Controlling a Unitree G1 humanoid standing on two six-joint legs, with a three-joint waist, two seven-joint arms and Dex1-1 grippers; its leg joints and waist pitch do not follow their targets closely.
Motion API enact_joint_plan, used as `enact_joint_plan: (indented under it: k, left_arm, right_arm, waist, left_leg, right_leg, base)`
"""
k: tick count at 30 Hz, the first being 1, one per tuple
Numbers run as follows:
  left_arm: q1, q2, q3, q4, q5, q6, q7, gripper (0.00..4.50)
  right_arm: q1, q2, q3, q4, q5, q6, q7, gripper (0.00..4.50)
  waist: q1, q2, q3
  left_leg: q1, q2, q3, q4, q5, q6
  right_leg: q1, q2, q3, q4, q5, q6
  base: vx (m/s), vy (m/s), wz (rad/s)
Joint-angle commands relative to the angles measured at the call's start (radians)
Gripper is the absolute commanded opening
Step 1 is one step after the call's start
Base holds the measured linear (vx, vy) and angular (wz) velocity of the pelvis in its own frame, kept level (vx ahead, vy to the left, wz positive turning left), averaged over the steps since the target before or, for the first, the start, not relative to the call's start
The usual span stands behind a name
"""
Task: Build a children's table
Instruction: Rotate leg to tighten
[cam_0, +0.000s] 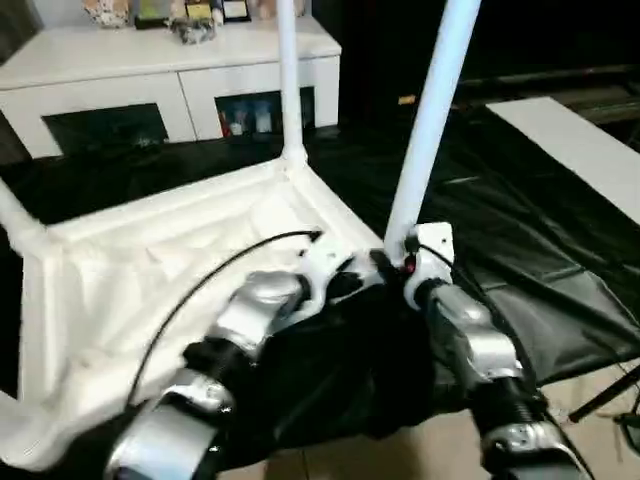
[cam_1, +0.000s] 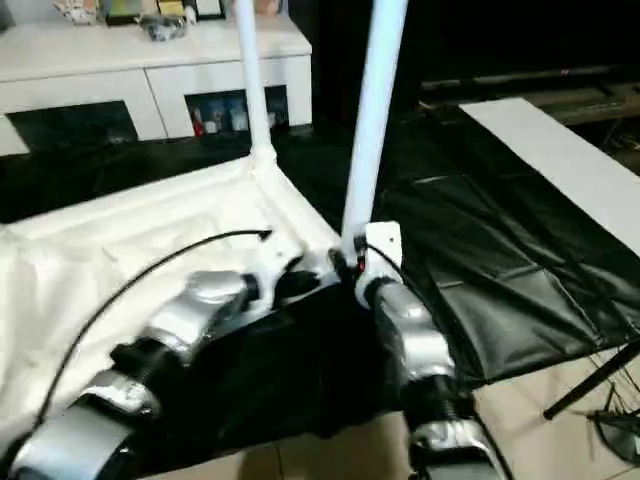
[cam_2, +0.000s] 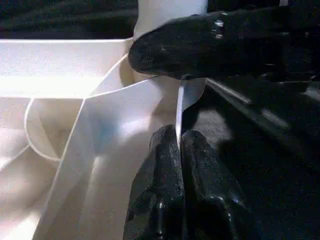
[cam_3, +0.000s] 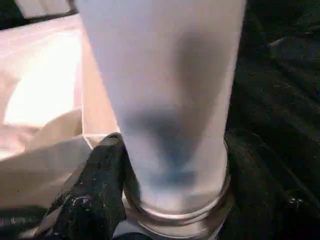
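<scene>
The white tabletop (cam_0: 150, 260) lies upside down on a black sheet. One white leg (cam_0: 288, 80) stands upright in its far corner, and another leg (cam_0: 430, 120) rises from the near right corner socket. My right gripper (cam_3: 175, 165) is closed around the base of this near leg, with one black finger (cam_3: 95, 195) on either side of it. My left gripper (cam_2: 179, 137) is shut on the thin white rim of the tabletop (cam_2: 115, 115) just beside that corner. The right gripper's finger (cam_2: 200, 45) shows close above it.
A white cabinet (cam_0: 170, 70) with dark glass doors stands at the back. A flat white board (cam_0: 580, 140) lies on the black sheet (cam_0: 520, 250) to the right. A dark stand leg (cam_0: 610, 395) crosses the floor at the near right. A third leg (cam_0: 15, 215) slants at the far left.
</scene>
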Motion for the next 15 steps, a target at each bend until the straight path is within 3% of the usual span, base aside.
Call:
enact_joint_plan:
  k: [1, 3, 5, 7, 8, 15]
  left_arm:
    - [0.007, -0.006, 0.043, 0.037, -0.009, -0.038, 0.070, 0.00]
    - [0.005, -0.006, 0.035, 0.048, -0.003, -0.063, 0.047, 0.00]
    - [0.010, 0.002, 0.024, 0.056, 0.000, -0.089, 0.027, 0.00]
    - [0.013, 0.007, 0.019, 0.062, 0.002, -0.104, 0.018, 0.00]
    - [0.011, 0.007, 0.020, 0.069, 0.002, -0.113, 0.015, 0.00]
    - [0.003, 0.006, 0.036, 0.105, 0.016, -0.209, 0.047, 0.00]
  right_arm:
    - [0.022, 0.027, 0.025, 0.017, 0.008, 0.023, 0.010, 2.65]
    - [0.027, 0.025, 0.023, 0.000, 0.005, 0.013, 0.035, 2.65]
    - [0.046, 0.007, 0.041, -0.045, 0.002, -0.015, 0.081, 3.18]
    - [0.057, -0.006, 0.053, -0.071, 0.000, -0.018, 0.103, 3.37]
    - [0.059, -0.014, 0.059, -0.078, -0.005, -0.022, 0.108, 3.48]
    - [0.126, -0.169, 0.151, -0.224, 0.002, -0.007, 0.366, 3.67]
  waist:
    - [0.002, -0.018, -0.045]
    - [0.003, -0.018, -0.048]
    - [0.007, -0.017, -0.049]
    - [0.010, -0.020, -0.050]
    - [0.009, -0.019, -0.046]
    - [0.009, -0.025, -0.043]
  left_leg:
    - [0.000, 0.033, -0.024, -0.084, -0.239, 0.040]
    - [-0.002, 0.033, -0.023, -0.082, -0.221, 0.050]
    - [-0.002, 0.034, -0.023, -0.082, -0.210, 0.059]
    - [-0.003, 0.035, -0.022, -0.080, -0.191, 0.068]
    - [-0.009, 0.036, -0.023, -0.084, -0.194, 0.072]
    - [-0.007, 0.037, -0.025, -0.085, -0.236, 0.077]
  right_leg:
    - [0.039, -0.052, 0.034, -0.077, -0.345, -0.166]
    - [0.039, -0.053, 0.035, -0.077, -0.339, -0.163]
    - [0.040, -0.054, 0.034, -0.077, -0.331, -0.163]
    - [0.042, -0.052, 0.035, -0.071, -0.292, -0.170]
    - [0.044, -0.053, 0.033, -0.072, -0.307, -0.166]
    - [0.041, -0.054, 0.034, -0.086, -0.415, -0.125]
  base:
    - [0.000, 0.000, 0.00]
    - [0.000, 0.000, 0.00]
    - [0.000, 0.000, 0.00]
    - [0.000, 0.000, 0.00]
    - [0.000, 0.000, 0.00]
    - [0.000, 0.000, 0.00]
